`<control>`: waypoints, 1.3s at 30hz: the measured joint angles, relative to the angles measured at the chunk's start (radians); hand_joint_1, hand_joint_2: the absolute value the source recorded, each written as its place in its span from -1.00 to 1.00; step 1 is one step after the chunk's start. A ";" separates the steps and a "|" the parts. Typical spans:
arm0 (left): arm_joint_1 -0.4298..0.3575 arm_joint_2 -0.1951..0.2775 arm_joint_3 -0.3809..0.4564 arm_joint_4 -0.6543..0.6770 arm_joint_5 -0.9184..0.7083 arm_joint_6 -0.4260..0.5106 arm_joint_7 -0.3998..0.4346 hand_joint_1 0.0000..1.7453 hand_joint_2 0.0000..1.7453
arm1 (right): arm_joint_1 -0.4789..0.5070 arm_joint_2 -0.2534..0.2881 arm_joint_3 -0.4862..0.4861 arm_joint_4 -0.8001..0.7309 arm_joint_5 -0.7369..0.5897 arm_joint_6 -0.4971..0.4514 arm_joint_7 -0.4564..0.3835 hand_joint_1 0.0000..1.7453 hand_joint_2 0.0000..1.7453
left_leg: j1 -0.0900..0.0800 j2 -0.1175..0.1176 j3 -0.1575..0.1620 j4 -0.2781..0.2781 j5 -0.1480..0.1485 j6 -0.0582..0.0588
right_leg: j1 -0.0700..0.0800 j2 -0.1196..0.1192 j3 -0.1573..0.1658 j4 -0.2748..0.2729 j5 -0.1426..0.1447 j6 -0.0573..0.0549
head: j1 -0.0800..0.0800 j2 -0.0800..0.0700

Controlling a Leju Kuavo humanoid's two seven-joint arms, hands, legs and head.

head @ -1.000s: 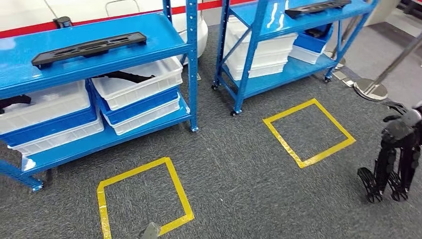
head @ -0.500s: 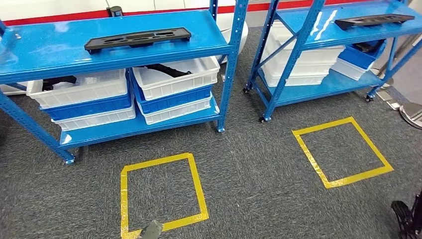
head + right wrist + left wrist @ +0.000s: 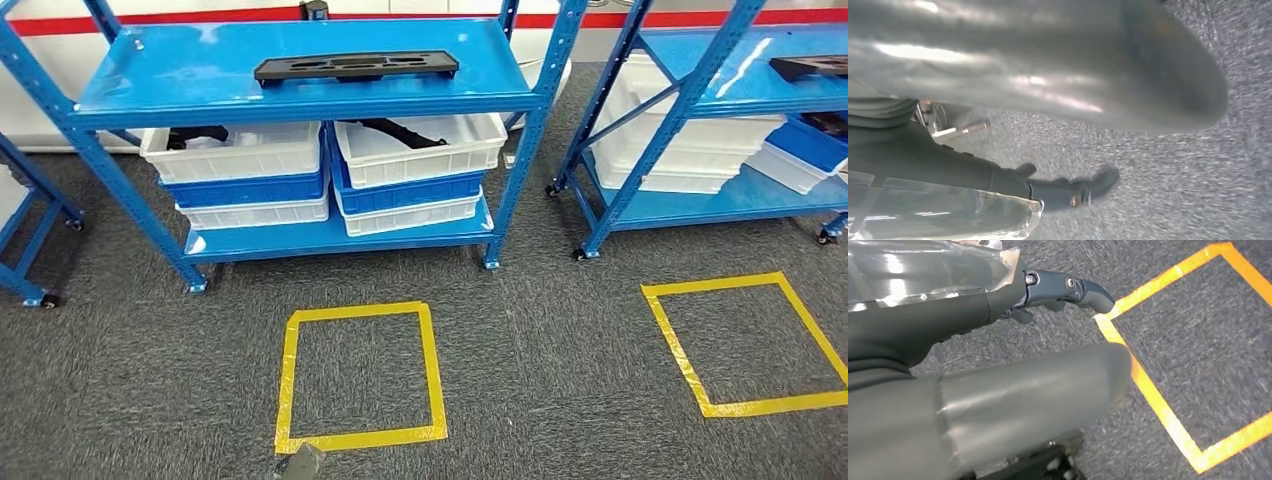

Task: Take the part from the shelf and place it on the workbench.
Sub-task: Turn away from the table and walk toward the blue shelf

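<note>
A long flat black plastic part (image 3: 356, 67) is being carried on the blue metal shelf (image 3: 300, 95); both hands, left hand (image 3: 998, 390) and right hand (image 3: 1048, 75), are being held empty, fingers extended.

The part (image 3: 356, 67) lies alone on the top shelf (image 3: 200, 80), open from the front. Blue uprights (image 3: 538, 120) flank it. Below, stacked bins (image 3: 415, 165) crowd the lower shelf under the top one.

Head view looks forward and down from high, facing the blue shelf (image 3: 300, 95) across grey carpet (image 3: 520, 400); both wrist views sit close behind their hands, facing the carpet; head and left wrist share the yellow tape square (image 3: 360, 375).
</note>
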 joint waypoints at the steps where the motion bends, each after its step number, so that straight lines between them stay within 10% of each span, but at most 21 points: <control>1: -0.001 0.000 -0.001 0.000 0.000 0.000 0.000 -1.00 -1.00 | -0.001 0.001 0.000 0.000 0.000 0.000 0.000 -1.00 -1.00 | -0.003 -0.008 -0.002 0.003 0.000 0.012 | -0.003 -0.001 0.000 0.002 -0.002 0.003 | 0.004 0.000; 9: -0.004 0.001 -0.005 0.000 0.005 0.001 0.007 -1.00 -1.00 | 0.001 0.004 0.000 0.000 0.003 0.003 0.000 -1.00 -1.00 | -0.007 -0.063 -0.024 0.002 0.015 0.046 | -0.013 0.058 -0.142 0.316 -0.148 0.008 | 0.008 0.000; 12: -0.004 0.001 -0.005 0.000 0.008 -0.002 0.009 -1.00 -1.00 | 0.001 0.003 0.000 0.000 0.003 0.008 0.000 -1.00 -1.00 | -0.006 -0.090 -0.024 -0.003 0.022 0.045 | -0.004 0.082 -0.066 0.167 -0.086 0.007 | 0.007 0.000; 16: -0.006 -0.008 -0.006 0.000 0.011 -0.006 0.004 -1.00 -1.00 | 0.001 -0.010 0.000 0.000 0.003 0.013 -0.002 -1.00 -1.00 | 0.003 -0.134 -0.026 -0.019 0.042 0.024 | 0.020 0.158 0.021 -0.019 -0.017 -0.030 | 0.008 0.000; 19: 0.001 -0.011 -0.007 0.000 0.016 -0.001 -0.003 -1.00 -1.00 | -0.001 -0.011 0.000 0.000 0.004 0.016 -0.007 -1.00 -1.00 | -0.001 -0.125 -0.039 -0.009 0.037 0.011 | 0.007 0.123 0.034 -0.044 0.014 -0.035 | 0.011 0.000; 24: 0.005 0.004 -0.006 0.001 0.020 0.000 0.009 -1.00 -1.00 | 0.010 -0.006 0.000 0.000 0.011 0.023 -0.012 -1.00 -1.00 | -0.006 -0.032 -0.145 0.238 -0.102 0.001 | 0.000 0.044 0.034 -0.051 0.023 -0.039 | 0.002 0.000; 28: 0.014 0.016 -0.006 0.001 0.028 0.001 0.010 -1.00 -1.00 | 0.009 -0.003 0.003 0.000 0.015 0.032 -0.004 -1.00 -1.00 | 0.002 0.011 -0.031 0.071 -0.024 -0.017 | 0.001 0.000 0.025 -0.032 0.011 -0.023 | 0.002 0.000; 34: 0.014 0.019 -0.007 0.002 0.025 0.003 0.053 -1.00 -1.00 | 0.001 -0.006 0.006 0.000 0.020 0.038 -0.002 -1.00 -1.00 | -0.008 -0.001 0.003 -0.004 0.001 0.028 | 0.013 -0.008 0.019 0.004 -0.017 0.005 | 0.012 0.000; 39: 0.015 0.028 -0.007 0.001 0.025 0.002 0.066 -1.00 -1.00 | 0.001 -0.004 0.007 0.000 0.022 0.045 -0.002 -1.00 -1.00 | -0.006 -0.047 -0.018 -0.008 0.018 0.052 | -0.005 0.057 -0.122 0.296 -0.144 0.015 | 0.014 0.000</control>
